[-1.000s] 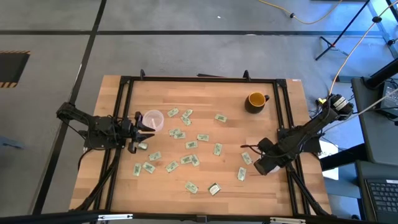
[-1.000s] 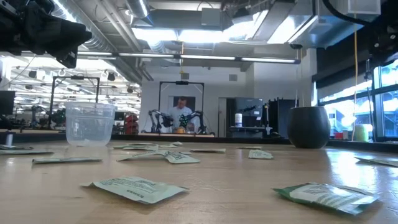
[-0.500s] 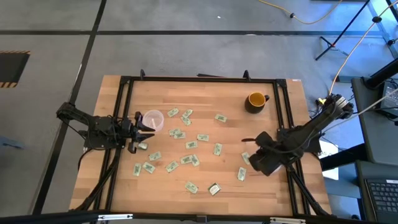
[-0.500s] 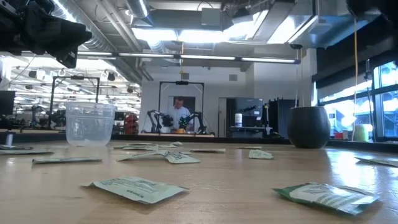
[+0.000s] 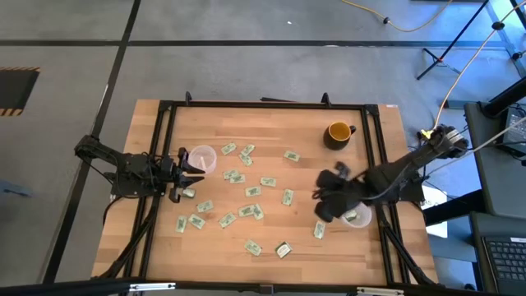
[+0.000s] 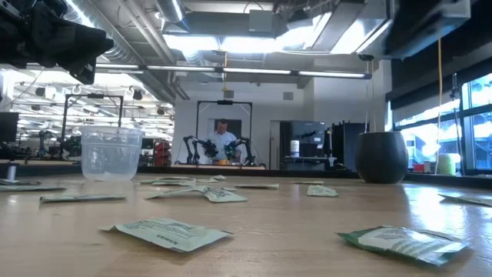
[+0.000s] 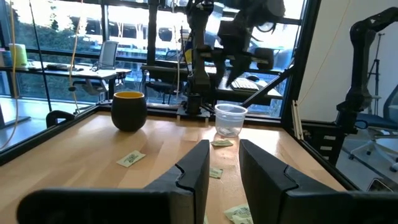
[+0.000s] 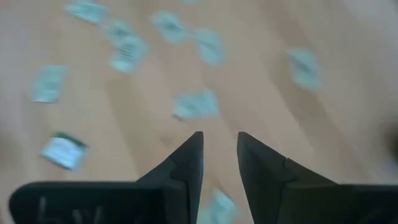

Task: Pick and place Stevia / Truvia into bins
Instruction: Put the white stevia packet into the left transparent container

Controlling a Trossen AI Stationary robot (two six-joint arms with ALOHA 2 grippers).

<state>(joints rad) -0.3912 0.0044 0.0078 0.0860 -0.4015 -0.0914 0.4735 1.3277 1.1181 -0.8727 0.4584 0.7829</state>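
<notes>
Several pale green and white Stevia packets [image 5: 252, 191] lie flat and scattered over the wooden table; they also show in the low view, Stevia packets [image 6: 165, 231]. One clear cup [image 5: 202, 159] stands near the table's left side, seen as cup [image 6: 111, 152] in the low view. A second clear cup [image 5: 355, 217] stands near the right edge, seen as cup [image 7: 231, 119] in the left wrist view. My left gripper [image 5: 194, 169] [image 7: 222, 168] waits, open and empty, just left of the first cup. My right gripper [image 5: 322, 207] [image 8: 219, 155] hovers open over packets [image 8: 196, 104], left of the second cup.
A black mug [image 5: 337, 133] [image 6: 382, 156] stands toward the far right of the table. A black metal frame [image 5: 263, 105] runs around the tabletop. In the low view a person [image 6: 221, 138] sits in the room far beyond the table.
My right gripper has swung from the table's right edge toward the left, out over the packets. The clear cup that the arm covered near the right edge now shows. My left arm has kept still, and no packet has moved.
</notes>
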